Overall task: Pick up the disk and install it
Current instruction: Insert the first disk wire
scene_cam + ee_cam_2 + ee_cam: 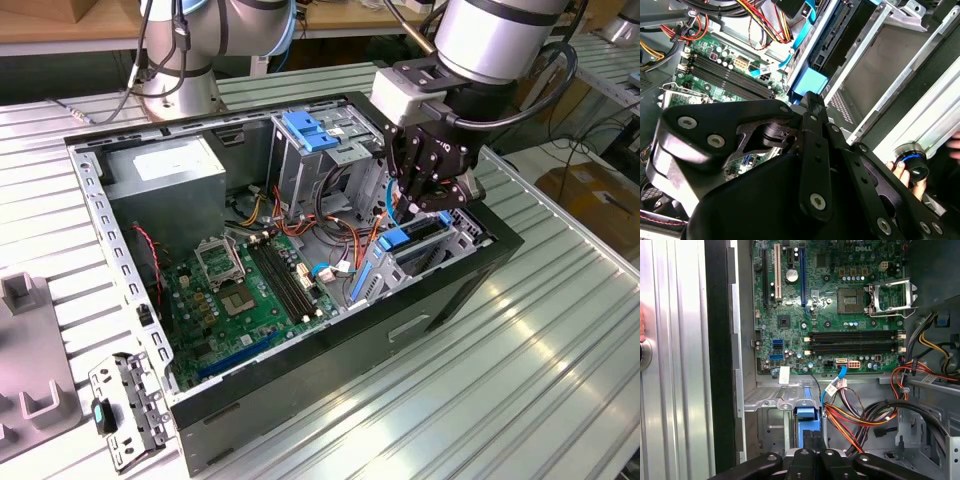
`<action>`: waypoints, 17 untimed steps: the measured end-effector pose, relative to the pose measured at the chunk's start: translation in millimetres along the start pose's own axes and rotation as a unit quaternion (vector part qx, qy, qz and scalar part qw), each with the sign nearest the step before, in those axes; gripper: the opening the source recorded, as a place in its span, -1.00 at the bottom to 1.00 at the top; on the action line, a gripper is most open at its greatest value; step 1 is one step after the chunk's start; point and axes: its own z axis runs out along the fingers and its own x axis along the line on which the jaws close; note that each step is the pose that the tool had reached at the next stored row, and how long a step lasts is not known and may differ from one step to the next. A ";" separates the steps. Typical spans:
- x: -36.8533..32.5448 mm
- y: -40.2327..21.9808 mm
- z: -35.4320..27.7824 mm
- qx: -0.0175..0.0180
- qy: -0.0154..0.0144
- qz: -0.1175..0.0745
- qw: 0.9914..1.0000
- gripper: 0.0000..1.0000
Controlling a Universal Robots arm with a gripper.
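The disk (408,240) sits tilted in the drive cage at the near corner of the open computer case (300,400), on the exterior view's right. Its bright blue carrier rail (810,82) faces up and shows in both wrist views, with its end (806,422) just past the fingers. My gripper (432,200) hangs directly above it. The two fingers (812,107) lie pressed together with no gap, their tips right at the blue rail's end (814,440). The disk's grey body is mostly hidden inside the cage.
The case holds a green motherboard (240,290), a grey power supply (165,170), a blue latch plate (312,130) and loose red, yellow and blue cables (860,415). A person's hand (900,172) holds a knob beside the case. A second arm's base (180,60) stands behind.
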 end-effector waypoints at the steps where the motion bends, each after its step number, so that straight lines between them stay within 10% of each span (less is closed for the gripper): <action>1: 0.0 0.0 0.0 0.000 0.000 0.000 1.000 -0.79; 8: 0.0 -1.2 0.1 0.000 0.000 0.000 1.000 -0.79; 17: -1.1 -24.2 0.7 0.000 0.000 -0.012 1.000 -0.79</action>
